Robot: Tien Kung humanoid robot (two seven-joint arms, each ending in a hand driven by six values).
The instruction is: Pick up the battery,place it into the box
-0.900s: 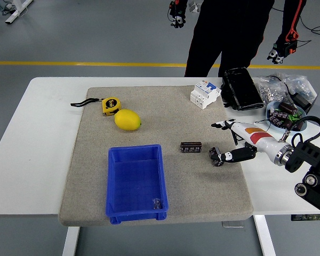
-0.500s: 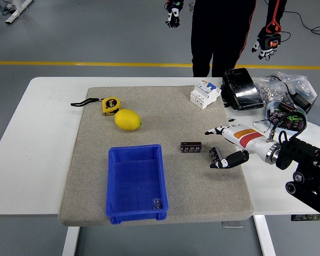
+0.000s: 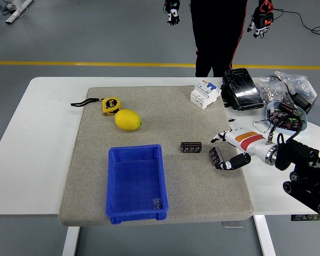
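Right hand [image 3: 228, 150]: mine, fingers spread and empty, low over the mat, just right of the battery | Battery [image 3: 191, 146]: lying flat on the grey mat [image 3: 96, 176], not gripped | Blue box [image 3: 136, 182]: well left of it, one small item inside | Progress: pick and place both outstanding | Left hand: unseen

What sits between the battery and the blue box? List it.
A second small dark block. In the head view, it lies on the grey mat between the battery and the blue box. The right hand is on the battery's other side.
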